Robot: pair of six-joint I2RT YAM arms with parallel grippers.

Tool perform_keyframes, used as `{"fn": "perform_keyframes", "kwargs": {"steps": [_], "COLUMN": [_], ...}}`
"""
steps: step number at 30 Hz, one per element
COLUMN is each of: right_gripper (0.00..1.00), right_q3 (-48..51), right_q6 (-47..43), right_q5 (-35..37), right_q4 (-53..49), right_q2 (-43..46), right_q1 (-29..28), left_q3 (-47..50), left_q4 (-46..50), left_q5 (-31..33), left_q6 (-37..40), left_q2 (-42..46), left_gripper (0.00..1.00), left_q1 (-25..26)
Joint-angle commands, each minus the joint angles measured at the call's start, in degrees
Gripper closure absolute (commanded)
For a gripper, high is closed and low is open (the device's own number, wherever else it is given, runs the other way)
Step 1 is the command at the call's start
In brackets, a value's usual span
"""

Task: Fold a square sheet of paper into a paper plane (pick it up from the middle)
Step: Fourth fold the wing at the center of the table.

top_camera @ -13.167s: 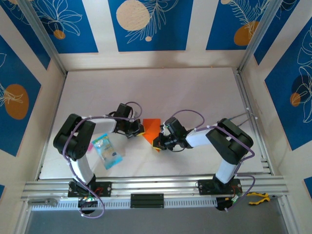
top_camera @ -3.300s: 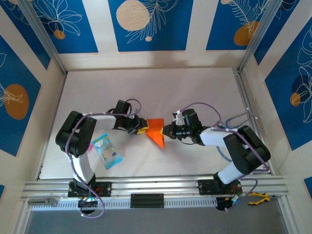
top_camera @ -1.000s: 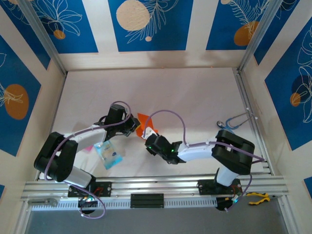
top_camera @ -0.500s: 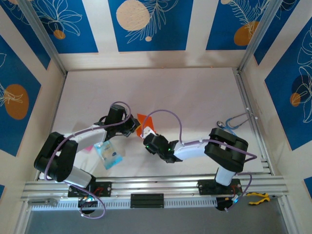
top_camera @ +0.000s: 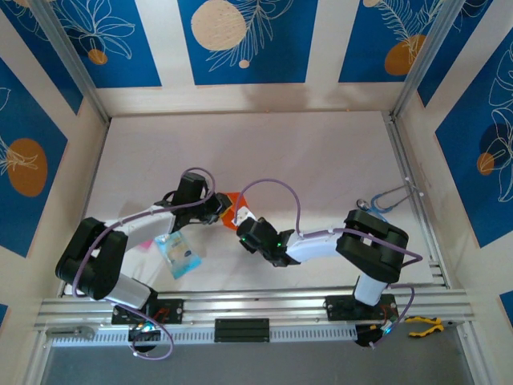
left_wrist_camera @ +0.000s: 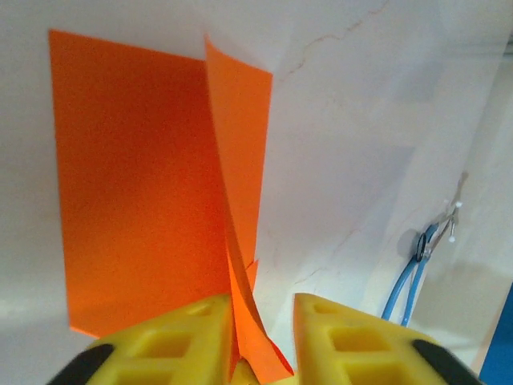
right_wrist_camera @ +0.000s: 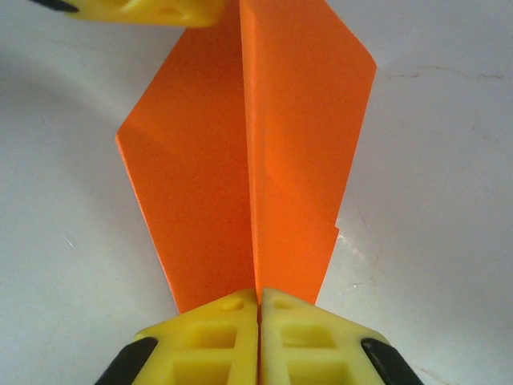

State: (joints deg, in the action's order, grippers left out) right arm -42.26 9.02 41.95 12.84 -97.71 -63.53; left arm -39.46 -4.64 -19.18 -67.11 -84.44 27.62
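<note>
The square sheet of paper (right_wrist_camera: 200, 176) is bright orange and folded, with an upright centre crease and two flaps spread on the white table. In the top view a small part of the paper (top_camera: 232, 200) shows between the two wrists. My right gripper (right_wrist_camera: 258, 317) is shut on the near end of the crease. From the other side, my left gripper (left_wrist_camera: 263, 337) stands open around the raised fold of the paper (left_wrist_camera: 136, 176), which leans against its left finger (left_wrist_camera: 168, 341). The two grippers, left (top_camera: 218, 210) and right (top_camera: 242, 225), sit close together mid-table.
A blue and clear plastic packet (top_camera: 178, 250) lies near the left arm, with a small pink scrap (top_camera: 146, 243) beside it. A blue looped tool (top_camera: 383, 198) lies at the table's right edge. Patterned walls enclose the table on three sides.
My right gripper has closed on the paper's crease. My left gripper has opened from shut. The right arm's elbow has drawn slightly left.
</note>
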Motion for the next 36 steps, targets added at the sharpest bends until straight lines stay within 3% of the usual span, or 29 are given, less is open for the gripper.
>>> {"fn": "perform_keyframes", "kwargs": {"steps": [1,6,17,21,28,36], "right_gripper": [0.93,0.93,0.93,0.93,0.86,0.79], "right_q3": [1.11,1.78,3.12,3.64,4.25,5.07], "right_q6": [-0.49,-0.66,-0.03,-0.32,2.28,3.29], "right_q5": [-1.16,-2.36,-3.13,-4.31,-4.29,-2.93], "right_q4": [2.52,3.50,5.76,6.67,4.47,2.72], "right_q2": [0.33,0.51,1.60,2.17,2.59,3.22], "right_q1": [0.61,1.06,1.56,1.54,1.98,2.37], "left_q3": [-2.50,-4.51,-4.88,-4.96,-5.89,-5.49], "left_q4": [3.00,3.93,5.61,4.60,4.12,3.67], "left_q5": [-0.19,-2.65,-3.56,-4.36,-5.17,-5.63], "left_q6": [2.77,3.90,4.80,4.56,5.09,4.50], "left_q2": [-0.34,-3.16,-5.71,-6.21,-5.86,-5.41], "left_gripper": [0.63,0.59,0.61,0.69,0.94,0.99], "left_q1": [-0.69,-1.66,-2.74,-3.18,-3.36,-3.45]}}
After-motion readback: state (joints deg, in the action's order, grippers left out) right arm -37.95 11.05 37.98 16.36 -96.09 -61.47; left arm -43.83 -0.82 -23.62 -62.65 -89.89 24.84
